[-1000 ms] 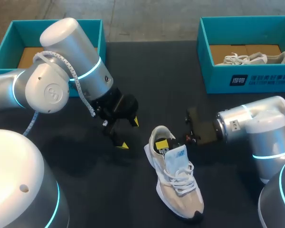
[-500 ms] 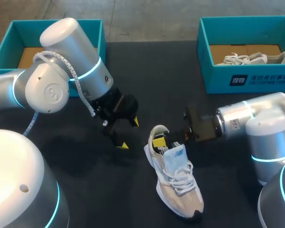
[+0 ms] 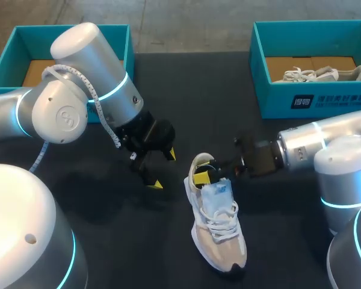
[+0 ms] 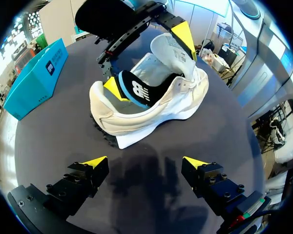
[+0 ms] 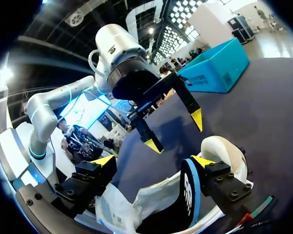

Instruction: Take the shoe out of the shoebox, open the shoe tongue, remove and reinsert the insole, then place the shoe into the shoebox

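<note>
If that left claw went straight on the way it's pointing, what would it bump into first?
The table, as the left gripper points mostly down and the white shoe is off to the side.

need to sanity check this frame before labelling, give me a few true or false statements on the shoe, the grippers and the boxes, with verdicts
1. The shoe lies on the table, outside both boxes. True.
2. The left gripper is shut on the shoe's heel. False: it is open, apart from the shoe, with nothing between its fingers.
3. The right gripper has one fingertip inside the shoe's opening. True.
4. The shoebox on the right arm's side holds only cardboard. False: a second shoe lies in it.
</note>
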Controlling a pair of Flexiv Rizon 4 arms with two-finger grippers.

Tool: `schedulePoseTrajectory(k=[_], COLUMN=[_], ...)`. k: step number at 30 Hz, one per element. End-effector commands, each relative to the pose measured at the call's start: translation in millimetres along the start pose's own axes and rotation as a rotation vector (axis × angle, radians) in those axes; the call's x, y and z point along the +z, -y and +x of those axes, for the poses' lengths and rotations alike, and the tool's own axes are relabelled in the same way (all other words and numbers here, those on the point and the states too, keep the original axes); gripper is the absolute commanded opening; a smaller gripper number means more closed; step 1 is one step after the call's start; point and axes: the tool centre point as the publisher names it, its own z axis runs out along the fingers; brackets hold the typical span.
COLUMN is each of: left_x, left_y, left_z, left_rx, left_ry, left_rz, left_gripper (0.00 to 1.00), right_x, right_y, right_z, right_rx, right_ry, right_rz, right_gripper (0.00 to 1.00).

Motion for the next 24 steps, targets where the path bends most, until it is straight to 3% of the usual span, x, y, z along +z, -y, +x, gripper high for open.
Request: schedulePoseTrajectory(k=[1,8,24], left_x=[1,1,1], left_y=[0,0,0], left_z=[0.6,0.6,0.6], left_rx=[0.001,0.001,0.001], left_ry=[0.001,0.001,0.001], left_rz=[0.000,0.000,0.000], left_gripper=[1.00,1.00,1.00], right_x=[-7,-10,-7], right_y=[2.0,7.3,-8.5], right_z=[10.8,12.9,7.9], right_rx=[0.007,0.010,-0.065], right_ry=[0.027,0.049,0.125], right_rz=[0.007,-0.019,-0.068], right_gripper=[1.00,1.00,1.00])
